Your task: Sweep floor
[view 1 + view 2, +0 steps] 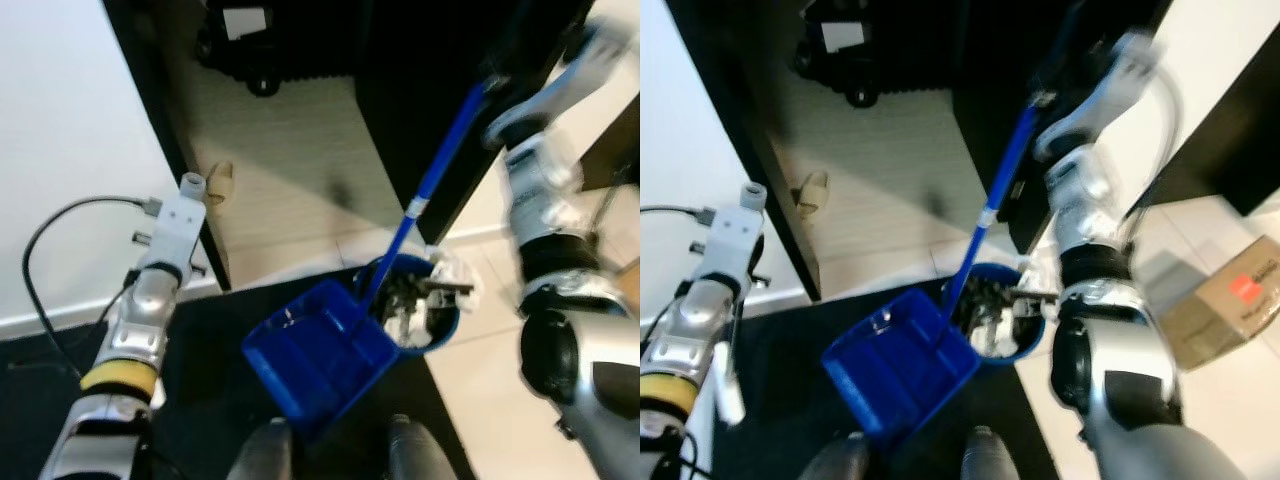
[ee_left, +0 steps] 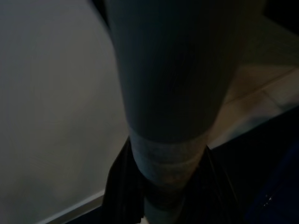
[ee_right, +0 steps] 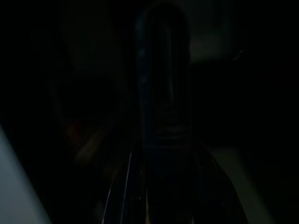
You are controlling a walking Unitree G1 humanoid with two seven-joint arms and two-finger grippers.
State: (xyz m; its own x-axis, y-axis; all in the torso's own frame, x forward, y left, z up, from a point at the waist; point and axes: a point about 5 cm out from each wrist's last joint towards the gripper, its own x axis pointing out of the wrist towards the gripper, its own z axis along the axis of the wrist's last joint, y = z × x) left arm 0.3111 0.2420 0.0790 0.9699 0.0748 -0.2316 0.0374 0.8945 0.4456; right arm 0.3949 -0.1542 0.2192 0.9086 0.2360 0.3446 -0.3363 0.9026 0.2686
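While blurred, right pincer [image 1: 490,95] seemingly atop blue dustpan [image 1: 320,355] handle [image 1: 425,190].

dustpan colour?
Blue, the dustpan and its long handle alike; clearest in the left eye view.

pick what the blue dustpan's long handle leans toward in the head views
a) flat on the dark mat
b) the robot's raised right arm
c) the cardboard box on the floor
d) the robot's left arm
b: the blue dustpan hangs above the dark mat and its long handle slants up to the raised right arm, well away from the left arm and the cardboard box.
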